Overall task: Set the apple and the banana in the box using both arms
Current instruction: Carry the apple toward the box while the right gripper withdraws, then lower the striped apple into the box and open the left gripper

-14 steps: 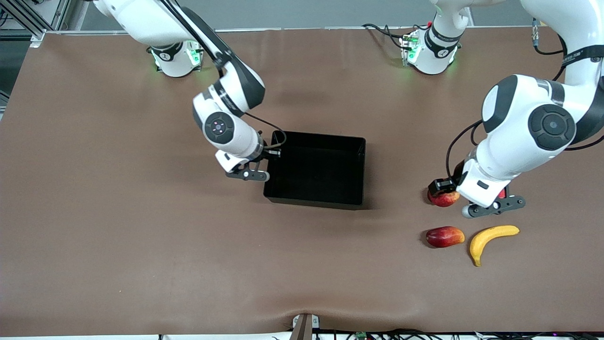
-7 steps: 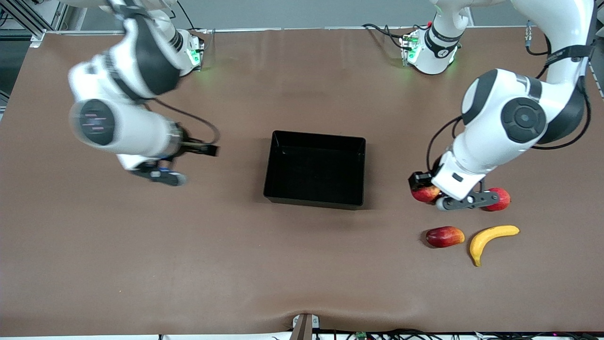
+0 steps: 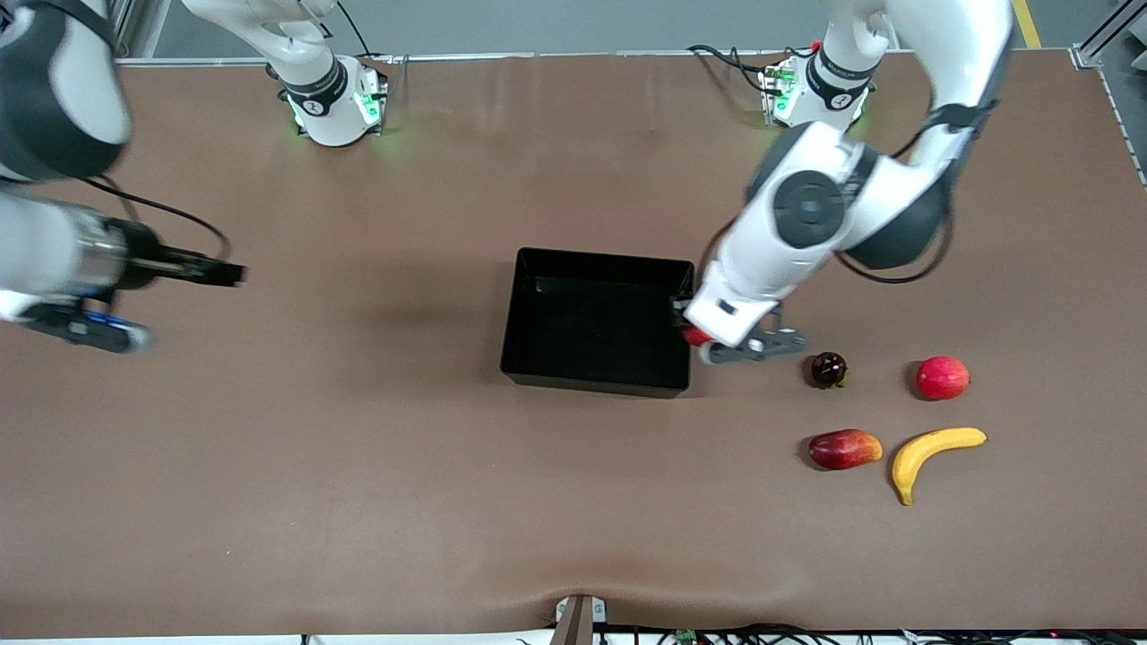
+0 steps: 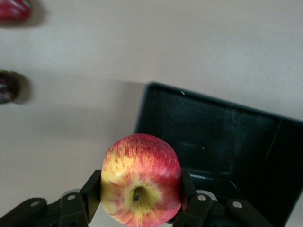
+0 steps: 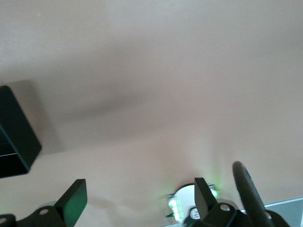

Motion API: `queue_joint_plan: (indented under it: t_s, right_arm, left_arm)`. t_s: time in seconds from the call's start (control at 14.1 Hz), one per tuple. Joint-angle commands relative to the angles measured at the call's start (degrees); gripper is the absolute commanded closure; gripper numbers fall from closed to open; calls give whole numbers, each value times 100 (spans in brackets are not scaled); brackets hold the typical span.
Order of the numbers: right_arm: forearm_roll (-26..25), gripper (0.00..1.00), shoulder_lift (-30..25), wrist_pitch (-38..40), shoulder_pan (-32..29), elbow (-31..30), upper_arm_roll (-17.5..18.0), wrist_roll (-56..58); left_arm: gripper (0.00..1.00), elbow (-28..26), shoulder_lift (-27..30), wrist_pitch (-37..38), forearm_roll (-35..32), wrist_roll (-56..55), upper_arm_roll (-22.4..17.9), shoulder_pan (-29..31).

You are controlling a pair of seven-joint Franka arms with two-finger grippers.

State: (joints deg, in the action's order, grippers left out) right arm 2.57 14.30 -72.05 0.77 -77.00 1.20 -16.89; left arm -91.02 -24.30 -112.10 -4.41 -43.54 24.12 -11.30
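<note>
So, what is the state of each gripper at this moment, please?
Left gripper: closed on the apple, over the edge of the box.
Right gripper: open, holding nothing, over the table's right-arm end.

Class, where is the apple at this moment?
The apple is held in the left claw, up in the air just beside the box wall at the left arm's end.
</note>
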Motion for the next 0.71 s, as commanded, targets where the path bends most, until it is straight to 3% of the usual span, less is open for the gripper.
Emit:
queue_joint_plan:
  t_s: [0.0, 0.14, 0.35, 0.64]
  right_arm:
    - [-177, 0, -550, 77, 11, -314, -233, 265]
    - [-221, 0, -735, 77, 11, -473, -461, 500]
    - [-248, 0, -832, 42, 2, -483, -813, 1554]
    - [-318, 0, -1042, -98, -199, -622, -805, 1680]
  left_arm:
    - [100, -353, -162, -696, -104, -338, 5, -109]
    - [100, -662, -329, -1259, -113, -663, -21, -424]
    - [100, -768, -645, -1411, -331, -796, -21, -505]
    - [100, -935, -901, -1437, -455, -823, -21, -681]
